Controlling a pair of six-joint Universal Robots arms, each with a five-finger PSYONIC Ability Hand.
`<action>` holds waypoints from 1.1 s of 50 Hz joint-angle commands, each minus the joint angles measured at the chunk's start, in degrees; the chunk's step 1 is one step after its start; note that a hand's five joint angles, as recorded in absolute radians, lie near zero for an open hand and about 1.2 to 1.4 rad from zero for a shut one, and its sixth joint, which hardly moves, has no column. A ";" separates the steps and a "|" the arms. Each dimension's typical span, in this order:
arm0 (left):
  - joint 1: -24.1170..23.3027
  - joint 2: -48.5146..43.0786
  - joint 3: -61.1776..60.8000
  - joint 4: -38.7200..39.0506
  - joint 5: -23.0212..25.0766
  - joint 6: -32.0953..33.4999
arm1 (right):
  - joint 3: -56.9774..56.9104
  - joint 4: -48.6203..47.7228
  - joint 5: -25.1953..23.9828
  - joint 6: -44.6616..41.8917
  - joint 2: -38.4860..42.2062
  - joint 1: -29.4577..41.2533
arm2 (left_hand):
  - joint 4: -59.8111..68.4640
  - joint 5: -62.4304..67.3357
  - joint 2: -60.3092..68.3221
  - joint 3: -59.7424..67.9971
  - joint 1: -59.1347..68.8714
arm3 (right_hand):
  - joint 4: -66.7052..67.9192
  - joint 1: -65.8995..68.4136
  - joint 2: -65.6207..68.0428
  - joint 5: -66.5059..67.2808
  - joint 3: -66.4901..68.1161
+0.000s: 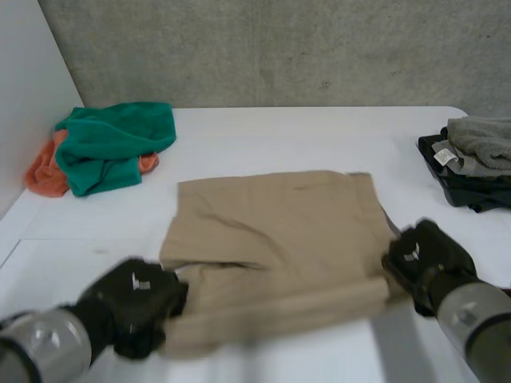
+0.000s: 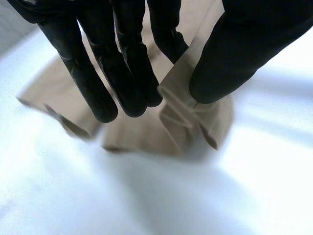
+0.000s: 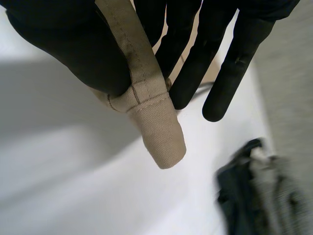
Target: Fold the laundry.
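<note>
Two shorts (image 1: 279, 231) corners pinched: left fingers (image 2: 132, 73), right fingers (image 3: 188, 58).

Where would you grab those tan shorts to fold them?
By the two near corners, coming from the robot's side: the tan shorts lie spread out, and the thick stitched hem suits a pinch. The left hand and right hand each pinch one there.

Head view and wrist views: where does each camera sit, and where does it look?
Head view: between and behind the arms, looking down on the table; left hand and right hand hold the tan cloth.
Left wrist view: along the left palm; fingers and thumb pinch the cloth.
Right wrist view: along the right palm; same pinch.
Shared: head and right wrist views show the dark clothes stack.
</note>
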 commanded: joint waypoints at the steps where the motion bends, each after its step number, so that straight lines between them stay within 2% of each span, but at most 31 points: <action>1: -2.39 -1.78 0.29 -2.16 1.39 4.65 | -5.38 7.59 -3.66 0.37 2.46 -1.83 | 11.23 12.91 11.45 11.89 13.97 | 11.47 17.28 12.27 11.93 12.06; 6: -2.30 -9.60 7.58 6.18 -0.28 6.33 | -11.71 0.55 -5.07 5.20 9.67 -1.04 | 11.23 12.91 11.45 11.89 13.97 | 11.47 17.28 12.27 11.93 12.06; 10: -2.30 -16.89 16.45 14.18 -3.70 6.24 | -19.25 -3.22 -4.98 9.33 15.28 -0.69 | 11.23 12.91 11.45 11.89 13.97 | 11.47 17.28 12.27 11.93 12.06; 16: -3.26 -30.42 32.53 26.84 -10.73 6.85 | -28.58 -9.38 -4.37 10.04 23.55 -0.51 | 11.23 12.91 11.45 11.89 13.97 | 11.47 17.28 12.27 11.93 12.06; 19: -3.18 -38.75 41.74 30.88 -13.10 6.42 | -34.38 -13.07 -2.97 9.86 29.00 -0.51 | 11.23 12.91 11.45 11.89 13.97 | 11.47 17.28 12.27 11.93 12.06; 28: -3.53 -59.34 64.53 34.93 -13.29 6.77 | -53.97 -22.74 -1.47 8.02 48.59 -0.51 | 11.23 12.91 11.45 11.89 13.97 | 11.47 17.28 12.27 11.93 12.06; 29: -3.70 -60.49 65.68 35.29 -13.11 6.59 | -55.56 -23.44 -1.38 7.76 50.35 -0.51 | 11.23 12.91 11.45 11.89 13.97 | -2.96 2.86 -2.16 -2.50 -2.37; 30: -4.14 -61.28 66.38 35.55 -12.85 6.68 | -58.27 -24.41 -1.12 7.58 53.07 -0.51 | 10.26 11.93 10.48 10.91 12.99 | -50.06 -44.25 -49.26 -49.60 -49.48; 31: -5.10 -62.34 67.09 36.08 -12.68 6.94 | -59.34 -24.59 -1.12 7.67 54.05 -0.43 | -34.22 -32.54 -34.00 -33.56 -31.48 | -58.53 -52.72 -57.73 -58.07 -57.94; 32: -5.81 -62.43 67.18 36.34 -12.76 6.94 | -60.22 -24.51 -1.03 7.75 54.50 -0.43 | -58.77 -57.09 -58.55 -58.11 -56.03 | -58.53 -52.72 -57.73 -58.07 -57.94; 37: -9.24 -61.21 65.69 39.33 -12.85 6.15 | -59.36 -24.24 -0.94 10.12 52.14 -0.43 | -58.77 -57.09 -58.55 -58.11 -56.03 | -58.53 -52.72 -57.73 -58.07 -57.94; 41: -9.77 -54.45 60.43 40.82 -13.20 6.06 | -54.18 -22.75 -0.94 15.04 45.29 -1.22 | -58.77 -57.09 -58.55 -58.11 -56.03 | -58.53 -52.72 -57.73 -58.07 -57.94; 45: -9.77 -47.07 53.49 41.27 -13.11 5.80 | -45.06 -14.70 -1.73 21.01 33.18 -1.83 | -58.77 -57.09 -58.55 -58.11 -56.03 | -58.53 -52.72 -57.73 -58.07 -57.94; 47: -9.86 -42.85 49.35 41.27 -13.20 4.84 | -42.06 -10.99 -1.99 22.86 30.00 -2.88 | -58.77 -57.09 -58.55 -58.11 -56.03 | -58.53 -52.72 -57.73 -58.07 -57.94; 51: -9.86 -36.43 41.45 41.35 -12.68 1.68 | -33.18 -4.30 -5.41 26.82 27.34 -7.62 | -58.77 -57.09 -58.55 -58.11 -56.03 | -53.41 -47.60 -52.61 -52.95 -52.83; 55: -9.95 -32.64 35.29 41.79 -12.41 -1.58 | -25.70 -4.72 -10.60 27.62 27.34 -10.88 | -58.77 -57.09 -58.55 -58.11 -56.03 | -46.85 -41.04 -46.05 -46.39 -46.26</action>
